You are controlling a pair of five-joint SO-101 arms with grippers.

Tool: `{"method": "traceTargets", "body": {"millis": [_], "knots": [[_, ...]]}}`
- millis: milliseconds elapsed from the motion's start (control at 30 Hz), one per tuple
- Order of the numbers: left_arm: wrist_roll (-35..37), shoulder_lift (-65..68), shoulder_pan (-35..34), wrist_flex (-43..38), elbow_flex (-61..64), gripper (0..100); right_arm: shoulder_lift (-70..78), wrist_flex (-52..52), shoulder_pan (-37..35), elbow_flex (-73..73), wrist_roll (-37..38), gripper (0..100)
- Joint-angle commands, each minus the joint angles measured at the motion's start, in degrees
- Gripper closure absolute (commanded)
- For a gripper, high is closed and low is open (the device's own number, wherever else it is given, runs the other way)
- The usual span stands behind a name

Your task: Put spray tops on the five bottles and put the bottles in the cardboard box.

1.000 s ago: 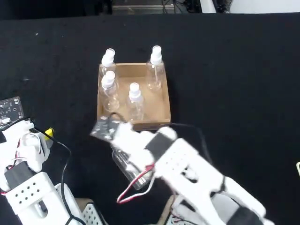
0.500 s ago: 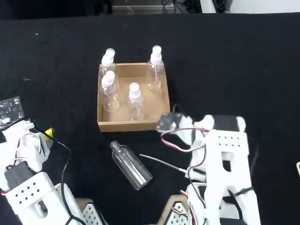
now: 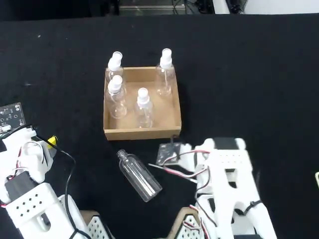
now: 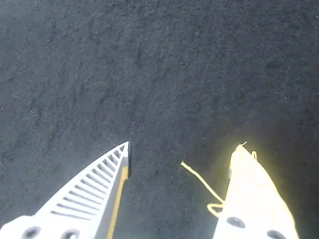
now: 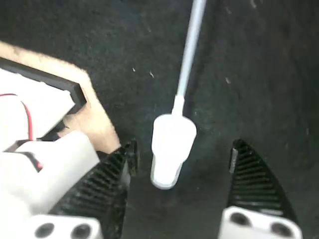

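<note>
**Right gripper open over the last spray top**

Right gripper [image 5: 184,148] has its two black fingers [image 5: 115,175] wide apart, and it holds nothing. It points down at the table. One white spray top [image 5: 172,147] lies on the table between the fingers, but they do not touch it. A thin white tube [image 5: 191,47] comes out of the spray top and runs away from the gripper. In the high view, part of this tube [image 3: 157,167] sticks out from under the right arm [image 3: 227,172].

Just beside the tube end lies a clear bottle [image 3: 140,176]. It is on its side and has no top. Its open neck points toward the cardboard box [image 3: 142,133], which is near it, farther up the table.

Four bottles stand upright in the box, and each one has a white spray top on. One is in the back left corner [image 3: 114,64], and one is in the back right corner [image 3: 165,69]. One is by the left wall [image 3: 116,95], and one is near the middle [image 3: 143,108].

Left gripper [image 4: 183,148] is well apart from all of this, at the left side. Its fingers are apart too, with nothing but black table [image 3: 249,74] between them.

A small circuit board [image 3: 11,115] sits on the left gripper.
</note>
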Motion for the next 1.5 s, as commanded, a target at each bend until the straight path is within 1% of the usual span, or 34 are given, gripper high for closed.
{"method": "traceTargets", "body": {"millis": [0,133,233,367,433,533,567,633,700,800,933,1067,1167,1233,1333,1400,1467], "knots": [[0.6,-0.7,0.0,-0.8,-1.4,70,-0.8,-6.2,-2.8,4.8,-1.8,73.3],[0.5,-0.7,-0.1,-0.7,-1.2,70,-0.6,-14.6,-2.5,9.2,-2.0,73.3],[0.5,-0.7,-0.1,-0.7,-1.2,70,-0.8,-14.8,-2.5,9.3,-2.6,73.4],[0.5,-0.7,-0.1,-0.7,-1.3,70,-0.5,-17.0,-2.3,9.5,-8.1,75.1],[0.6,-0.7,-0.1,-0.7,-1.4,70,-0.5,-17.3,-1.2,9.2,-8.5,82.1],[0.6,-0.7,-0.5,-0.7,-1.4,70,-0.7,-17.1,1.5,7.3,-8.5,98.1],[0.5,-0.7,-0.5,-0.7,-1.4,70,-0.7,-16.9,2.7,6.1,-8.5,99.0],[0.5,-0.7,-0.5,-0.7,-1.3,70,-0.7,-14.3,5.8,2.4,-8.5,96.9],[0.5,-0.7,-0.5,-0.7,-1.3,70,-0.7,-9.9,7.9,-3.2,-8.5,98.9],[0.6,-0.7,0.0,-0.7,-1.3,70,-0.6,-2.9,10.5,-12.2,-8.7,98.8],[0.6,-0.7,0.0,-0.7,-1.4,70,-0.5,0.7,11.2,-20.6,-12.2,98.8],[0.6,-0.7,-0.1,-0.7,-1.3,70,-0.7,1.4,9.4,-22.0,-14.0,98.8],[0.5,-0.7,-0.2,-0.7,-1.3,70,-0.8,1.3,6.6,-22.9,-19.7,98.8],[0.5,-0.7,-0.3,-0.7,-1.4,70,-0.5,1.4,5.5,-23.5,-22.0,98.8],[0.5,-0.7,-0.3,-0.7,-1.2,70,-0.5,1.0,4.9,-23.5,-22.8,98.7],[0.5,-0.7,-0.3,-0.7,-1.1,70,-0.6,-1.7,5.3,-23.5,-25.1,98.6],[0.5,-0.7,-0.3,-0.7,-1.1,70,-0.5,-6.9,5.8,-23.5,-29.2,98.5]]}}
